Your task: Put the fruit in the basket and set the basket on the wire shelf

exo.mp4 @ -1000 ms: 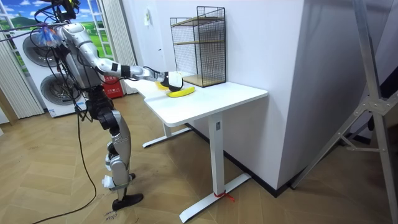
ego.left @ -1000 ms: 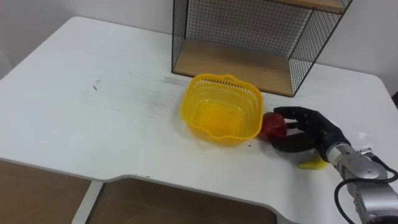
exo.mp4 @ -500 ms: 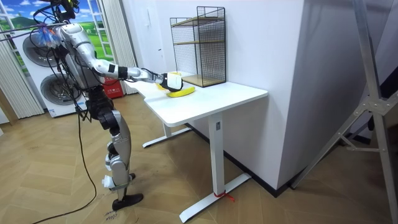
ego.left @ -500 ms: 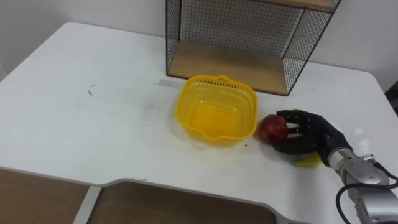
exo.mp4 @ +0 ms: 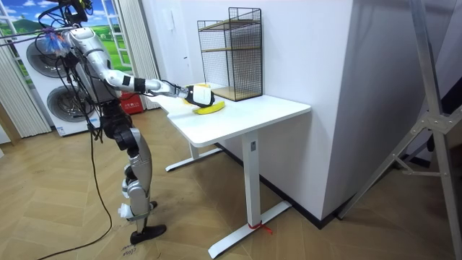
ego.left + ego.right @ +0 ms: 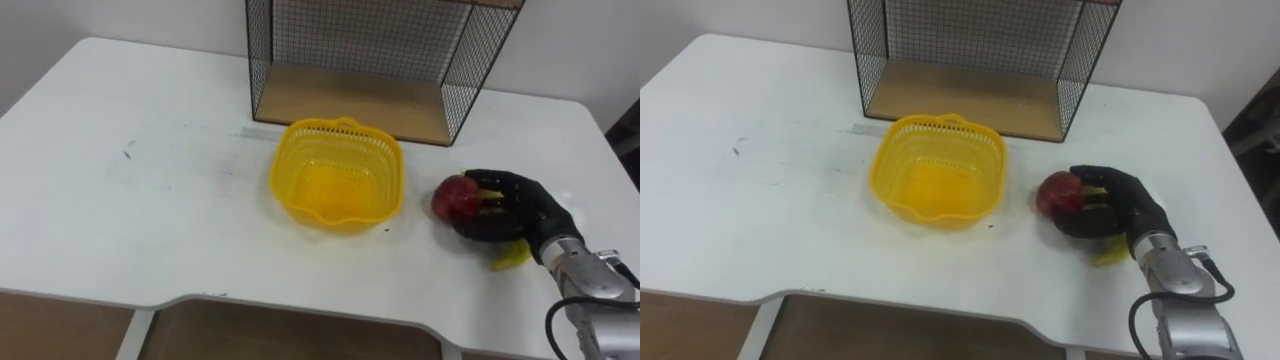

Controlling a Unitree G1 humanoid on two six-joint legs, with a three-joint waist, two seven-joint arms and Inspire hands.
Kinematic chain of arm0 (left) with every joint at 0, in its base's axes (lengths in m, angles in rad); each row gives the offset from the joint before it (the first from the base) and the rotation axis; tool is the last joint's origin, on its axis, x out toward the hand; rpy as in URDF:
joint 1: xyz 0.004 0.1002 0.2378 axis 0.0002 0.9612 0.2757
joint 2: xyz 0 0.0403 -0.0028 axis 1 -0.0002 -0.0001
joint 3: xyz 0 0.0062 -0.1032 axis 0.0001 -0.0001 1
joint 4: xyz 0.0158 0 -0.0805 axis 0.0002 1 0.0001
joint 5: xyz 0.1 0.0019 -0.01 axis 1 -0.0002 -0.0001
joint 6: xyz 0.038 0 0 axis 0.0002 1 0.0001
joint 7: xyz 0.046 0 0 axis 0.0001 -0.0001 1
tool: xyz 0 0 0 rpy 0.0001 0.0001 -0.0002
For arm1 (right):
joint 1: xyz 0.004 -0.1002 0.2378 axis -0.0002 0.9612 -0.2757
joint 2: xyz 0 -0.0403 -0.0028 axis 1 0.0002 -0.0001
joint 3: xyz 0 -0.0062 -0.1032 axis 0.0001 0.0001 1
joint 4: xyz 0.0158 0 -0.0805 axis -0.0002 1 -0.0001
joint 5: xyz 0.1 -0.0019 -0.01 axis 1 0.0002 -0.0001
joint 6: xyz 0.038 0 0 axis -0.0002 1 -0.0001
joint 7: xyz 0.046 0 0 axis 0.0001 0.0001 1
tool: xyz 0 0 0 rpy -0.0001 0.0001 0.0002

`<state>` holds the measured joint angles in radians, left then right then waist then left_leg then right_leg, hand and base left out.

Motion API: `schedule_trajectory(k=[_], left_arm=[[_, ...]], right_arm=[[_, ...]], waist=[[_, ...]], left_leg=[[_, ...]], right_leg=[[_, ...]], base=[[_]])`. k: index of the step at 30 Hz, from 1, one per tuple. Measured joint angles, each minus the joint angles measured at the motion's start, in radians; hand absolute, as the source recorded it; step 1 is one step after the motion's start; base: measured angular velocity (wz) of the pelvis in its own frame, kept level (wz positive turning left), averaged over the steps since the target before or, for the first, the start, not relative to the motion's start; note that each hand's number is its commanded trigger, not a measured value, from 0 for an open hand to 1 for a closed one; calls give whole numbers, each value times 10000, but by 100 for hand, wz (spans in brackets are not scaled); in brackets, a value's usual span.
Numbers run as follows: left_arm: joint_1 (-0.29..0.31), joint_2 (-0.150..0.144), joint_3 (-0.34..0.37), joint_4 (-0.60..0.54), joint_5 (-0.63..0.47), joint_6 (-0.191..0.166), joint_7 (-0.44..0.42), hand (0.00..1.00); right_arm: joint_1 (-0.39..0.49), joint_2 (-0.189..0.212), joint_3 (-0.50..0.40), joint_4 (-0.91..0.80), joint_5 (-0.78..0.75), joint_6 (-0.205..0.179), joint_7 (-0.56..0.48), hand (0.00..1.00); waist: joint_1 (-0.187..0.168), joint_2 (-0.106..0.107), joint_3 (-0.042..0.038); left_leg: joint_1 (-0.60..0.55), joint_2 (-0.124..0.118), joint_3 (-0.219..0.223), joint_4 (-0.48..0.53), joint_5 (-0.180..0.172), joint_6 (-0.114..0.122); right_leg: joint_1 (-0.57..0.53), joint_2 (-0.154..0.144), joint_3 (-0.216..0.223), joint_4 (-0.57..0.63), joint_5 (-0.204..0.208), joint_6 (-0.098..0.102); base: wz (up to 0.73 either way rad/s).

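Left eye view: right hand (image 6: 515,208) lies low over the white bench (image 6: 150,200), at the right of the yellow basket (image 6: 336,213). Its dark fingers (image 6: 492,181) are curled round the red apple (image 6: 455,197), thumb under, the rest over the top. The apple is close beside the basket's right wall but apart from it. Whether it is lifted clear of the bench cannot be told.

Basket: empty, upright, just in front of the wire shelf (image 6: 350,95).

Banana (image 6: 510,257): a yellow end shows under the wrist on the bench, and more of it between the fingers.

Room view: robot stands at the long front side of the bench, one arm stretched out over it toward the basket.

Step in hand, as judged: first fruit grasped, not yet in the basket. Task is early; no fruit loaded, basket not on the shelf.

Next move calls for: raise the apple above the rim, carry it left over the basket's middle, release low so it does not bounce out or tip the light basket.

Count: apple 1; banana 1; basket 1; wire shelf 1.
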<state>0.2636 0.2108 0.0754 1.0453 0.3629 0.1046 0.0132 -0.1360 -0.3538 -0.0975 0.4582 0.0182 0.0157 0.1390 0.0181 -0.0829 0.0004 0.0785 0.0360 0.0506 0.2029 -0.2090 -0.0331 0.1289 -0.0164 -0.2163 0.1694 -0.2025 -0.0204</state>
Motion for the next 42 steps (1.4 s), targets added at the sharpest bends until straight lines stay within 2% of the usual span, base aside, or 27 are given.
schedule_trajectory(k=[3, 6, 19, 27, 30, 42], left_arm=[[37, 0, 9, 1, 9, -9, 2, 0], [32, -3, 3, 2, 11, -21, 2, 0], [-38, -34, -220, 67, 11, -21, 46, 0], [-182, -41, -202, 44, 20, -30, 114, 0], [-218, -45, -203, 41, 20, -28, 258, 0], [-324, -40, -207, 89, 7, -21, 260, 0]], right_arm=[[2, 0, -32, -963, -1, -1, -103, 100], [1, -1, -44, -1843, -9, -25, -319, 100], [2, 0, -31, -2550, 218, -22, -658, 100], [7, 0, 60, -4534, 70, -13, -697, 100], [7, 0, 121, -4654, 68, -9, -527, 100], [7, 1, 779, -4745, 101, 79, 74, 100]], waist=[[-118, 42, 29], [-126, 31, 23], [-35, -41, -13], [65, -161, -49], [108, -184, -23], [179, -204, -37]], left_leg=[[7, 0, 2, -2, 0, 0], [9, 0, 7, 4, 0, 0], [-9, -8, 3, 14, 7, 11], [-54, -8, -2, 1, 8, 12], [-119, -9, -31, 17, 8, 12], [-320, -6, -26, 91, 10, 16]], right_leg=[[2, 0, -2, -5, 0, 0], [1, -1, -22, -4, 0, 0], [-21, 1, 32, 1, -1, 1], [-85, 12, 114, -2, 0, 1], [-90, 12, 107, 7, 1, 2], [-302, 10, 77, 41, 16, -5]], base=[[0], [0], [0], [-1], [1], [1]])
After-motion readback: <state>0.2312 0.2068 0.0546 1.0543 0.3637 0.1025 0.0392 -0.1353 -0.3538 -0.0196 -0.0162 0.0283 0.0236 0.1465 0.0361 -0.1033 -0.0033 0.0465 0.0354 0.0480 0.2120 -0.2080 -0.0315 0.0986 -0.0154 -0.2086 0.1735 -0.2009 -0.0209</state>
